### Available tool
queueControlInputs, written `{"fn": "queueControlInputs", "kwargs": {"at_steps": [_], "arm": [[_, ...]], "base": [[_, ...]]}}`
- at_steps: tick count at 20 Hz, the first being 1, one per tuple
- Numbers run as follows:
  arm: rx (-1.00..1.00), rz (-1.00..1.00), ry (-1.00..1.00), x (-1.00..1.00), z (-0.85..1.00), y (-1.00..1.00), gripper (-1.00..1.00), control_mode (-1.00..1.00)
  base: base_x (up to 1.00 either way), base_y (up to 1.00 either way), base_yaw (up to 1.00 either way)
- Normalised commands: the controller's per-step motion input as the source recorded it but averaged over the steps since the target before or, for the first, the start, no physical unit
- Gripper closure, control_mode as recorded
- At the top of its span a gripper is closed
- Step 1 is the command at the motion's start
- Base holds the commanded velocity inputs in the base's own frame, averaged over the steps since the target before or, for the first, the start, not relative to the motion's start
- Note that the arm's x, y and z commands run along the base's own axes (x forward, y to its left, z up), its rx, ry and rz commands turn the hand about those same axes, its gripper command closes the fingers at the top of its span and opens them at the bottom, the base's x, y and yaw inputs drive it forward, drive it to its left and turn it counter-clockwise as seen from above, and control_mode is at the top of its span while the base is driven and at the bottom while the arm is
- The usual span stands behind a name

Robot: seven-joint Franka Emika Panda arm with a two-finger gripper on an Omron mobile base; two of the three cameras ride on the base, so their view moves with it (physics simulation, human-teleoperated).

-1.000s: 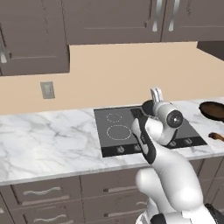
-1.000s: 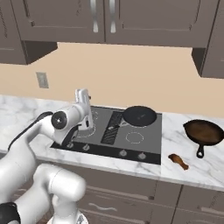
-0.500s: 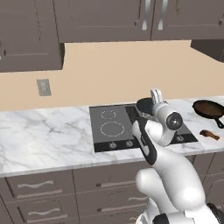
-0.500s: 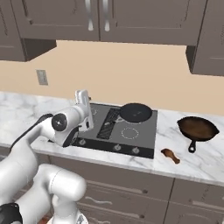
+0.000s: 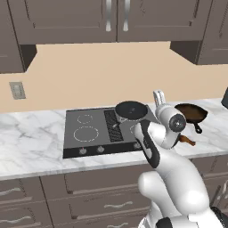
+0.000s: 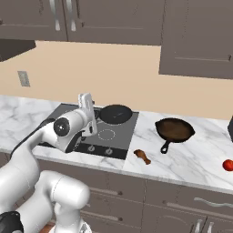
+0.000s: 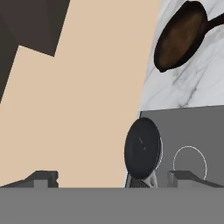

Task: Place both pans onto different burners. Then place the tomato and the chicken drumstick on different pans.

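The flat black skillet [image 5: 131, 109] [image 6: 116, 113] [image 7: 142, 148] sits on the back right burner of the dark cooktop [image 5: 75, 147] [image 6: 123, 148]. On the marble counter to its right lies the deeper brown pan [image 5: 190, 113] [image 6: 174, 129] [image 7: 179, 37]. The chicken drumstick [image 5: 187, 140] [image 6: 142, 156] rests near the counter's front edge, and the tomato [image 6: 228, 165] lies farther right. My gripper [image 5: 159, 97] [image 6: 86, 100] [image 7: 113, 179] is raised above the cooktop's front right, open, fingers pointing forward, nothing between them.
Bare burner circles show on the cooktop: the left pair [image 5: 86, 133] and the front right one [image 6: 106, 134] [image 7: 189, 162]. Knobs line its front edge. A beige wall with an outlet [image 5: 17, 90] stands behind, with dark cabinets overhead.
The whole scene has slid left in both base views as the base drove right, bringing the tomato into view. The arm's pose and the open gripper look unchanged.
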Motion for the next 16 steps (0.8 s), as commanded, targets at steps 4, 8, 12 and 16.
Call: {"fn": "queueControlInputs", "kwargs": {"at_steps": [4, 8, 12, 16], "arm": [[0.0, 0.0, 0.0, 0.0, 0.0, 0.0, -1.0, 1.0], [0.0, 0.0, 0.0, 0.0, 0.0, 0.0, -1.0, 1.0], [0.0, 0.0, 0.0, 0.0, 0.0, 0.0, -1.0, 1.0], [0.0, 0.0, 0.0, 0.0, 0.0, 0.0, -1.0, 1.0]], "base": [[0.0, -0.61, 0.01], [0.0, -0.59, 0.01], [0.0, -0.59, 0.01], [0.01, -0.45, 0.02]]}}
